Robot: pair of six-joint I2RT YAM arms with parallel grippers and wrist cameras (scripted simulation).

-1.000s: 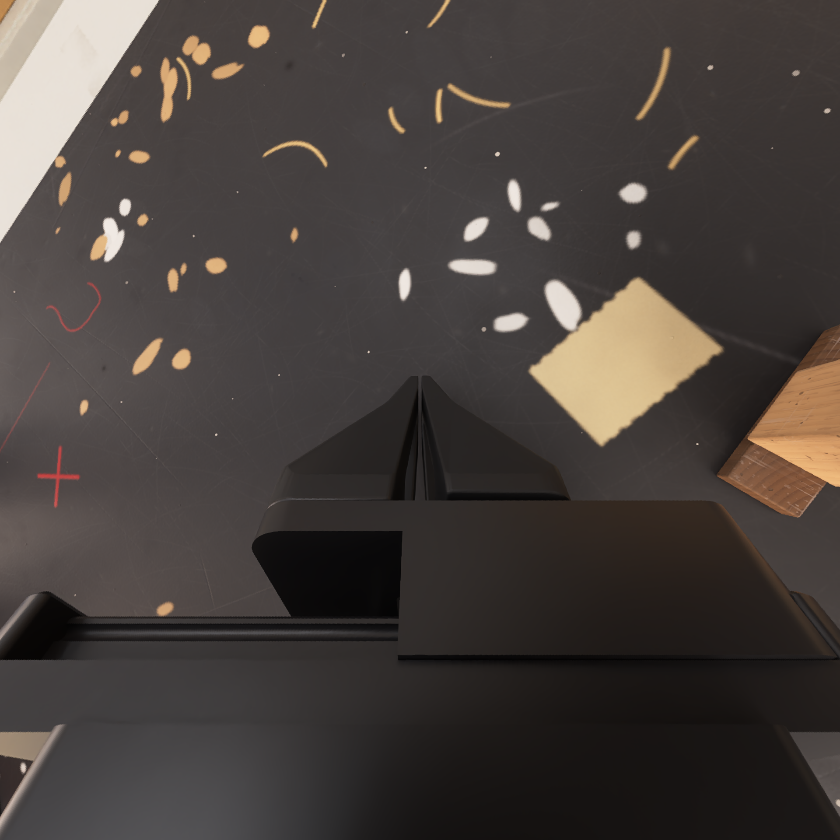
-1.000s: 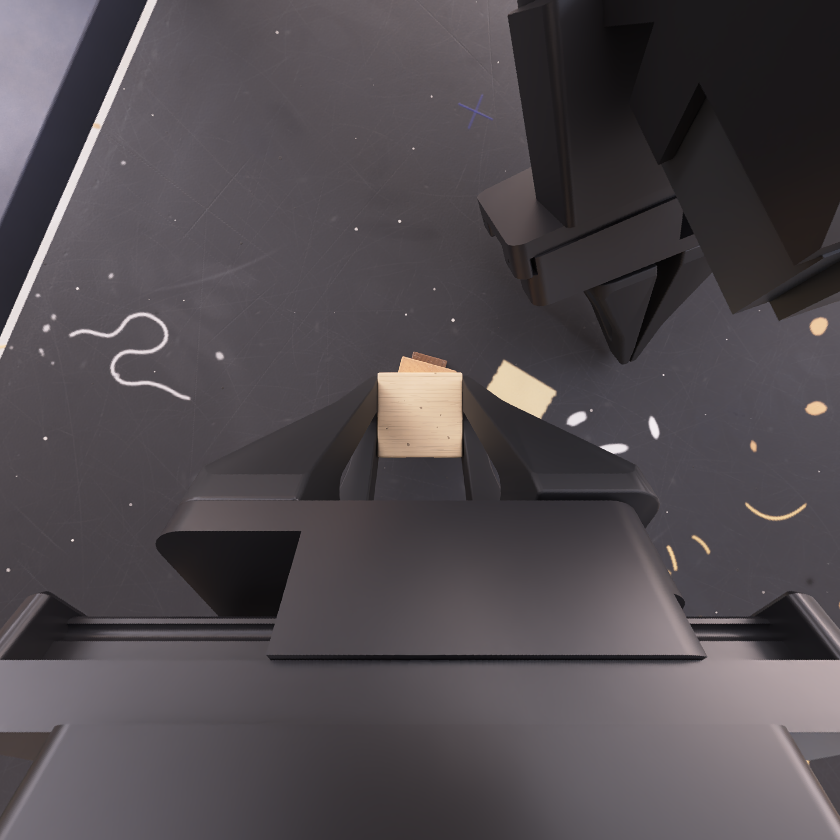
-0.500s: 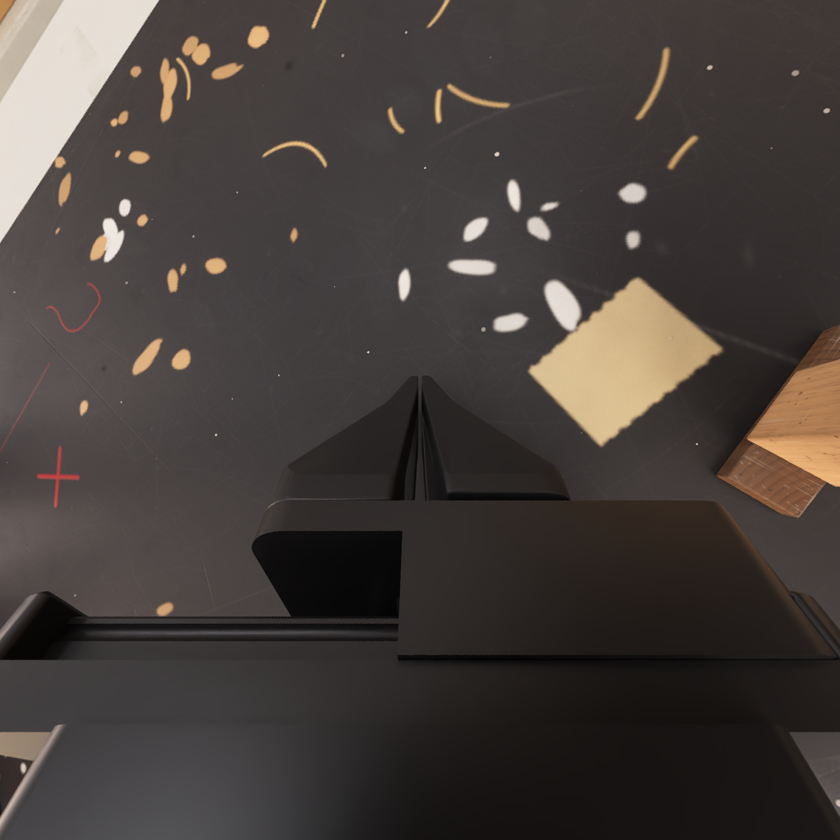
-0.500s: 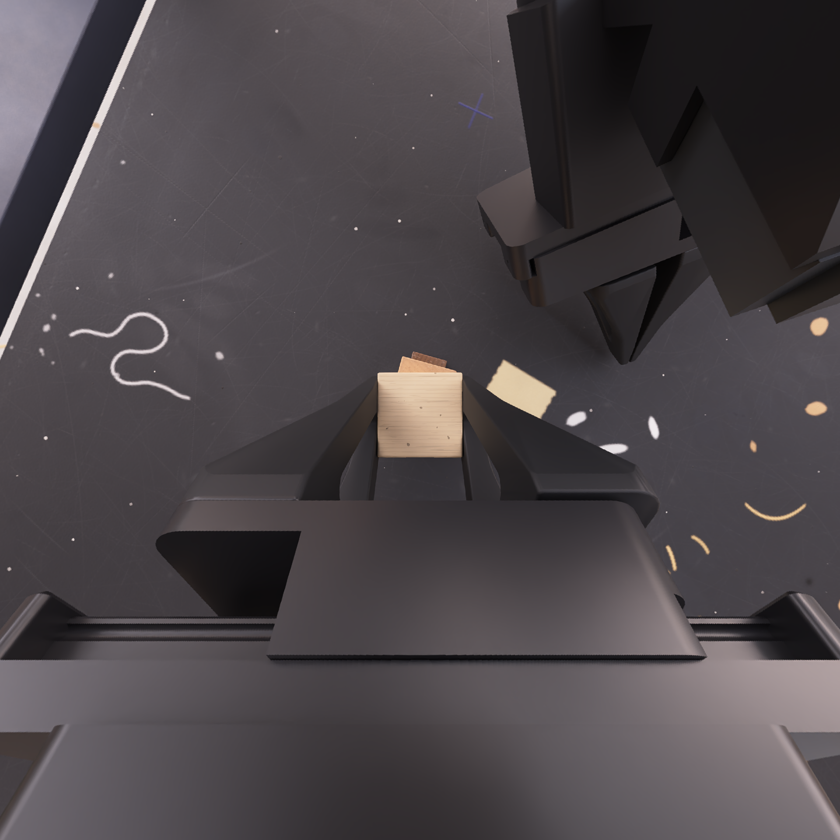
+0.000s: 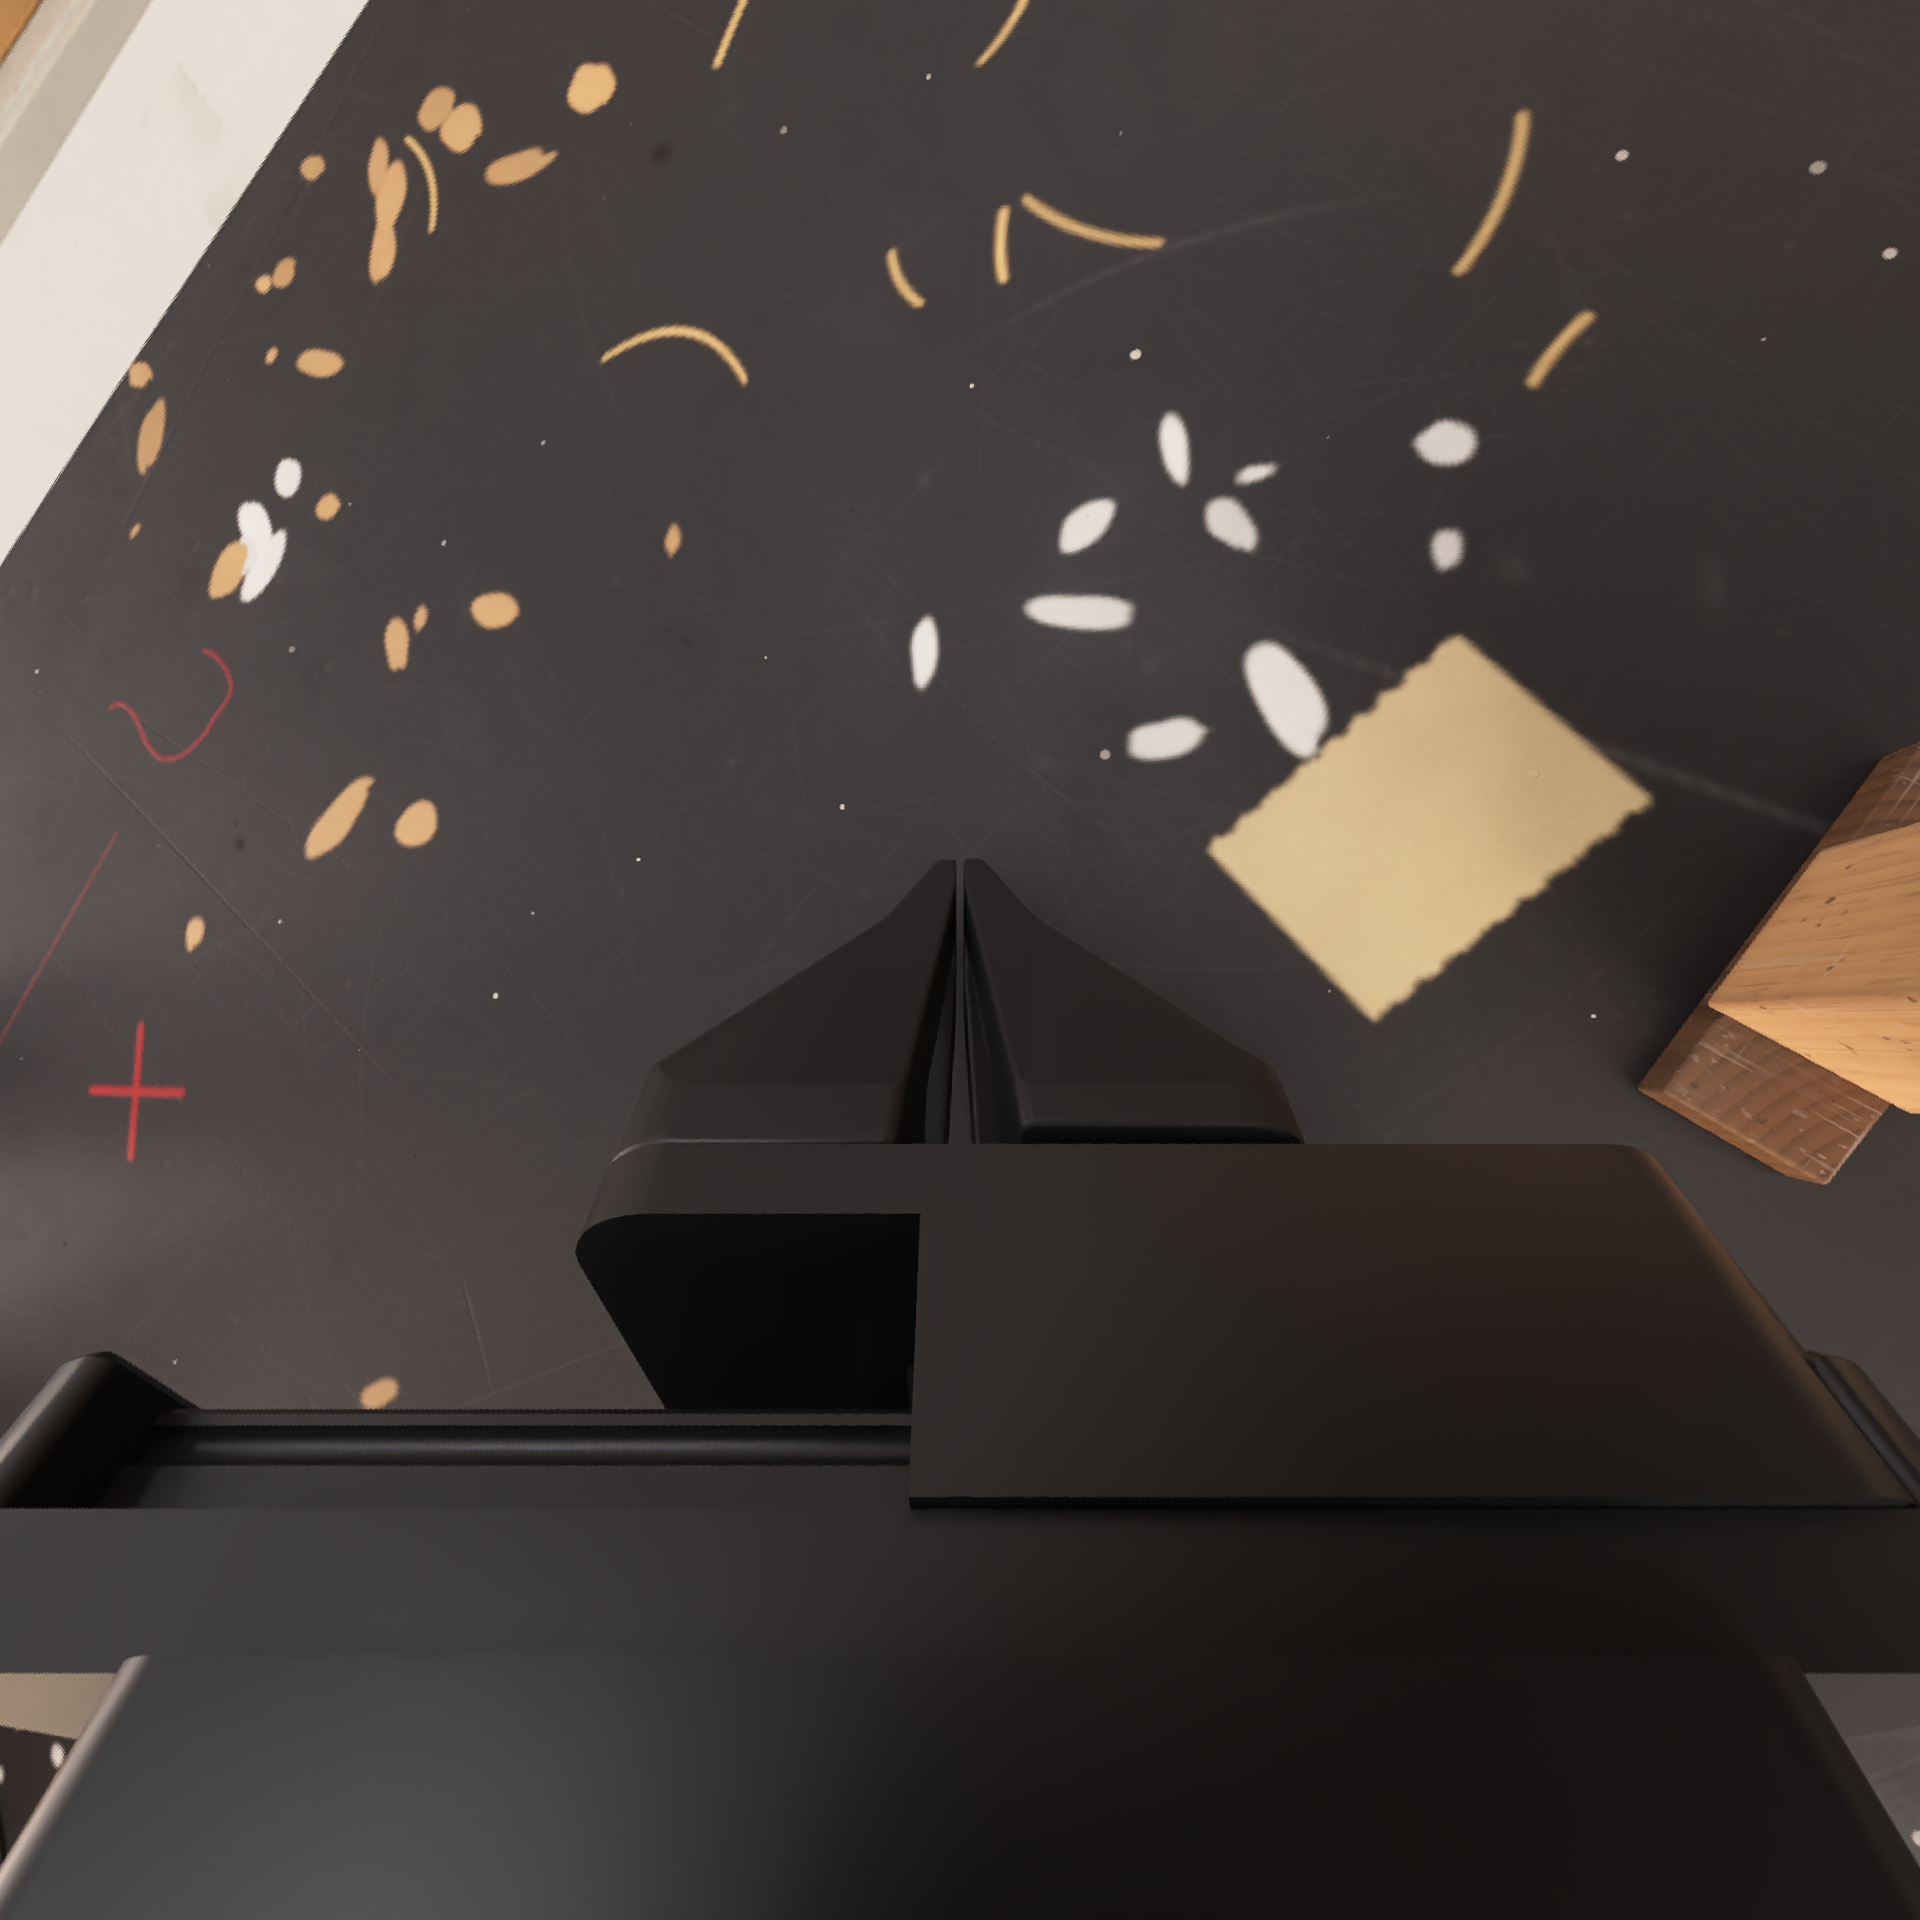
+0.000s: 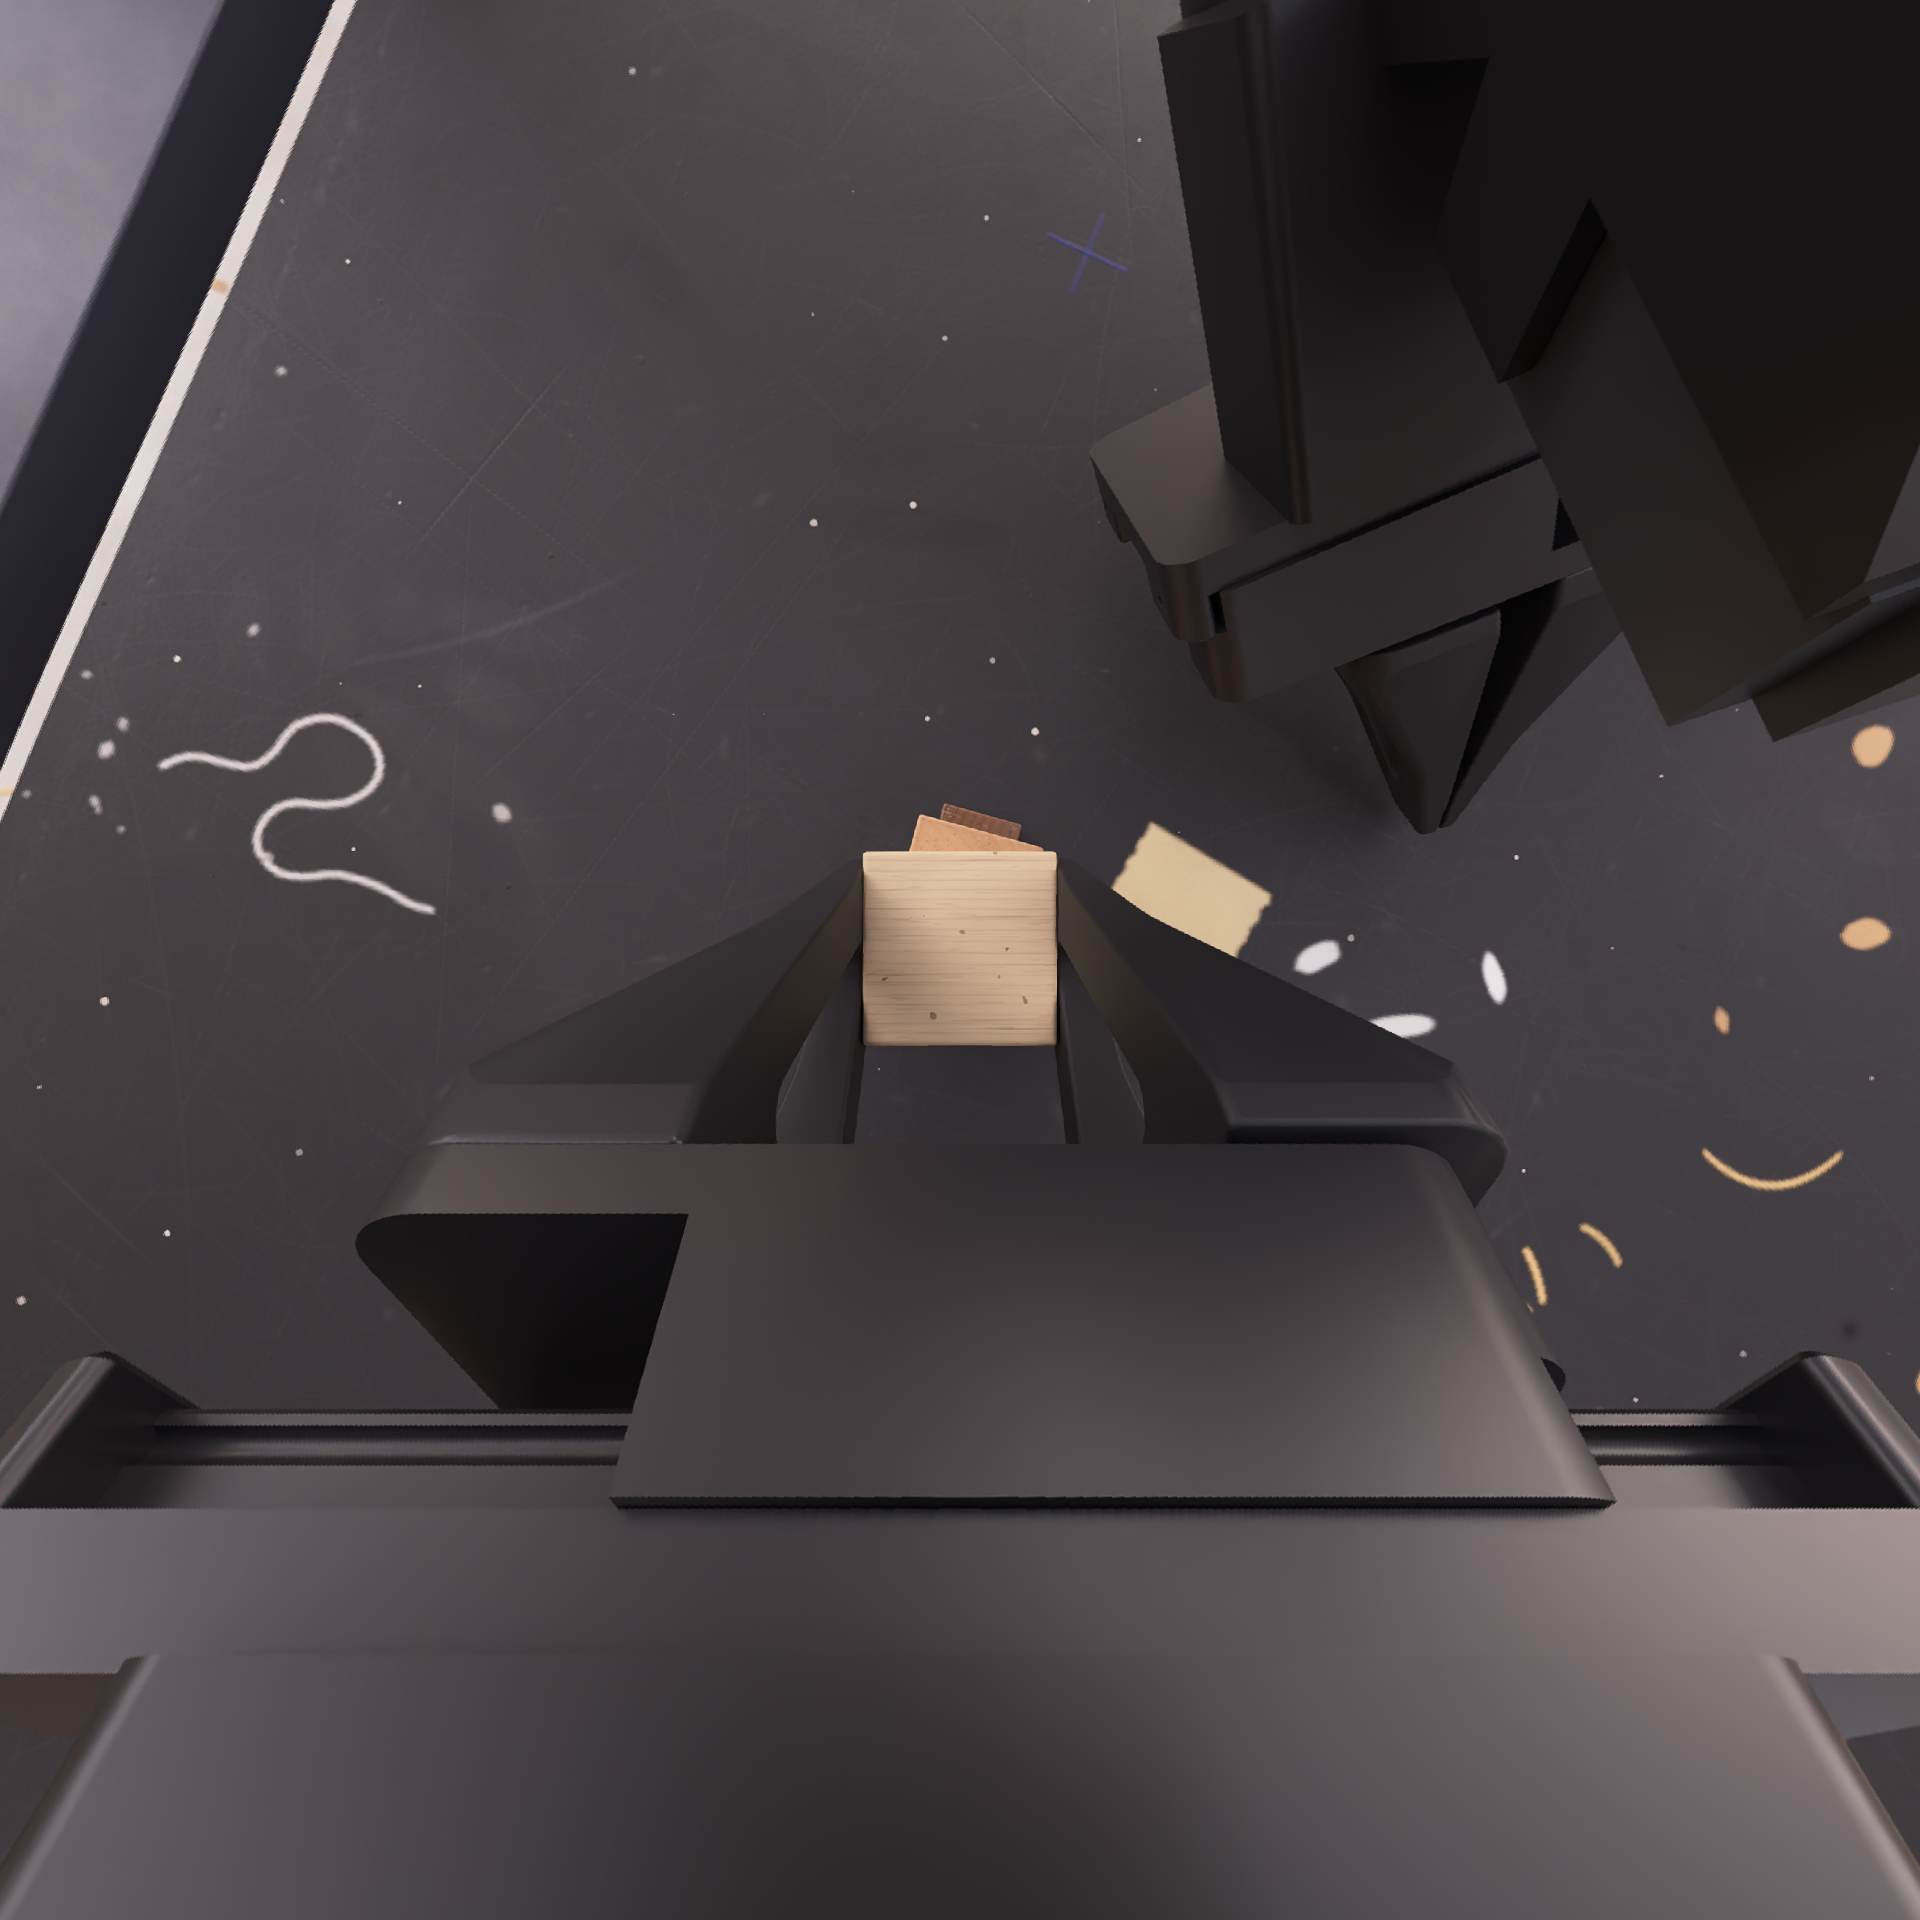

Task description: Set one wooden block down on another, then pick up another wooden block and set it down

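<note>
Pale block [image 6: 958, 948] pinched in right tool [image 6: 958, 951] at frame centre, poised over the two-block stack [image 5: 1808, 977] for placement; left tool [image 5: 958, 883], pressed together and empty, hangs aside above the desk [image 5: 727, 727].

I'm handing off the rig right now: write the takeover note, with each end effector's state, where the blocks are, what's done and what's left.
Right end effector: shut on the pale wooden block, held above the table.
Left end effector: shut, empty, over bare table beside the tan square patch.
Stack: light-brown block sits skewed on the dark-brown block, at the right edge of the left wrist view; in the right wrist view both peek out just beyond the held block.
Done: first stacking; third block picked up.
Left: set the pale block down and release. Whether it is lined up over the stack cannot be told.
</note>
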